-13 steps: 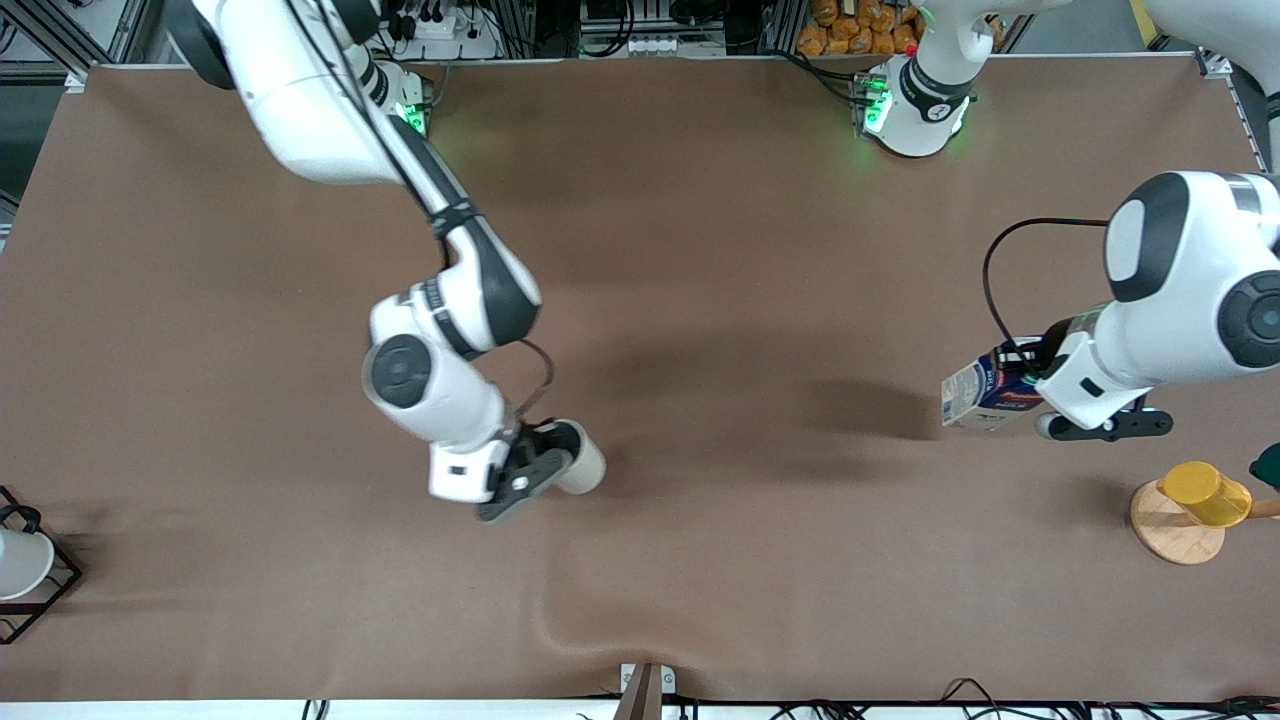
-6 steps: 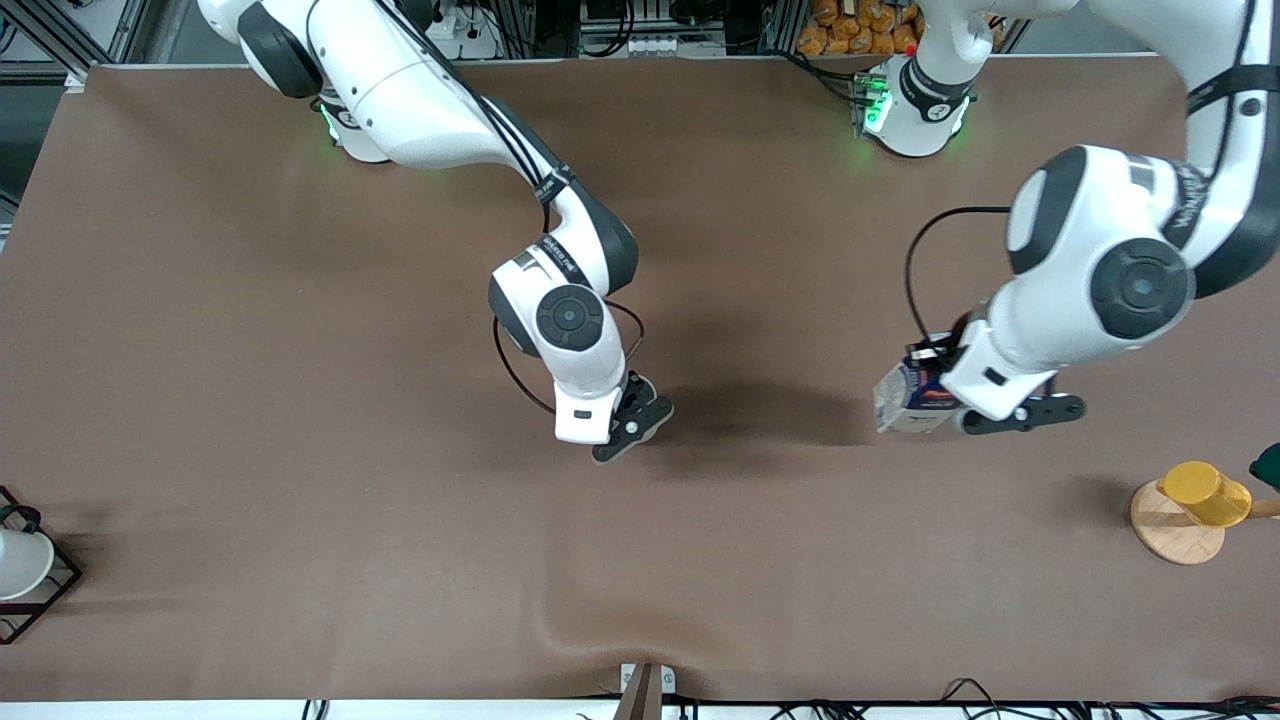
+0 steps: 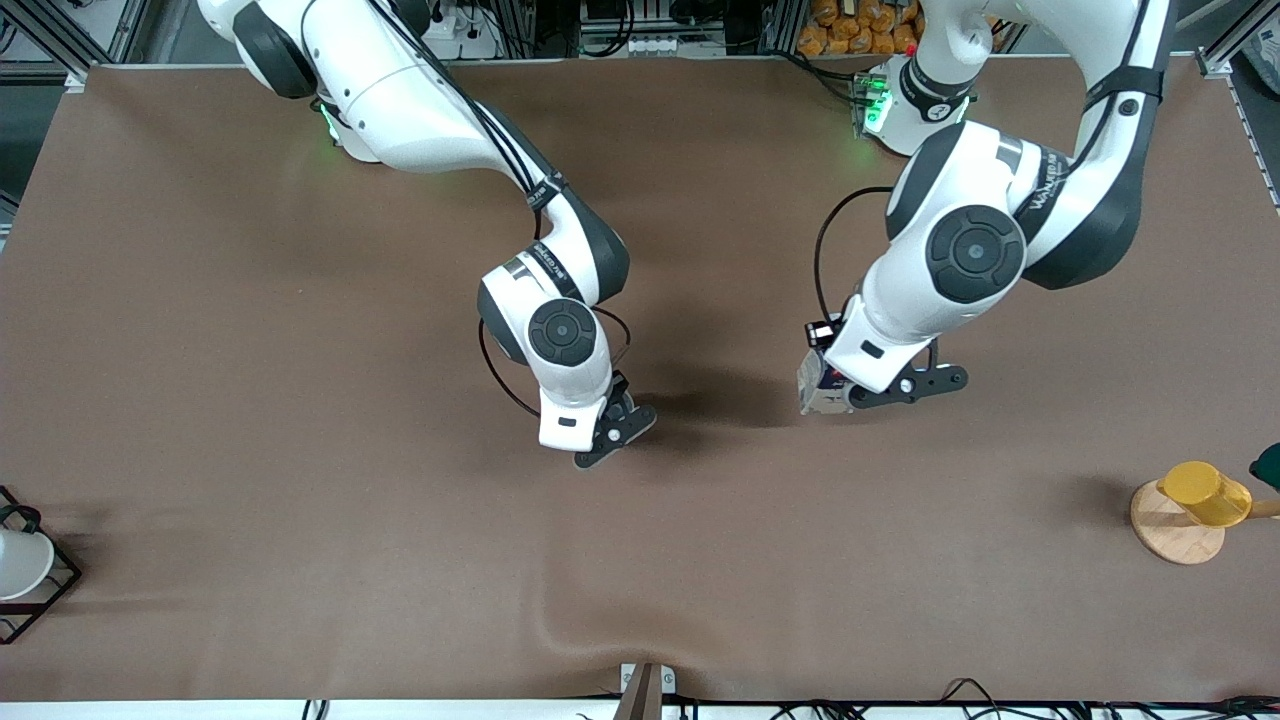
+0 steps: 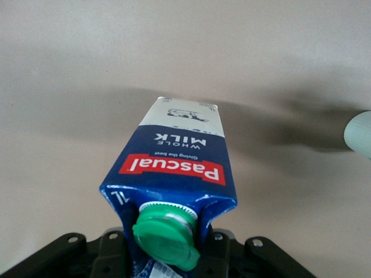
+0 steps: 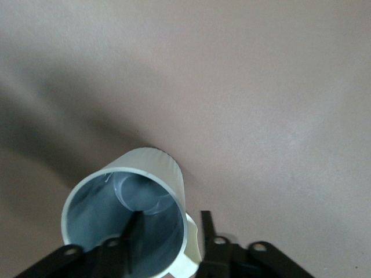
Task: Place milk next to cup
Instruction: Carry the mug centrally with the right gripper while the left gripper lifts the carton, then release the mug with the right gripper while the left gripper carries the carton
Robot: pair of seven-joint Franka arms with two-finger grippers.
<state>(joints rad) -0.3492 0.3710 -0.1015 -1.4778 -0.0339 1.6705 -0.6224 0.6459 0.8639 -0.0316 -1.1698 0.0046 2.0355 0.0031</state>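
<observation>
Milk (image 4: 179, 168) clamped in left gripper (image 3: 850, 392), carried above mid-table (image 3: 200, 300), well clear of every edge. Cup (image 5: 130, 202) at right gripper (image 3: 612, 425), 1 finger (image 5: 134, 231) inside the rim, 1 outside, grip loosened. Remaining: setting milk beside cup.

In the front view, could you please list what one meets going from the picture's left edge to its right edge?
White cup in black wire rack → right gripper → milk, held by left gripper → yellow cup on round wooden stand.
</observation>
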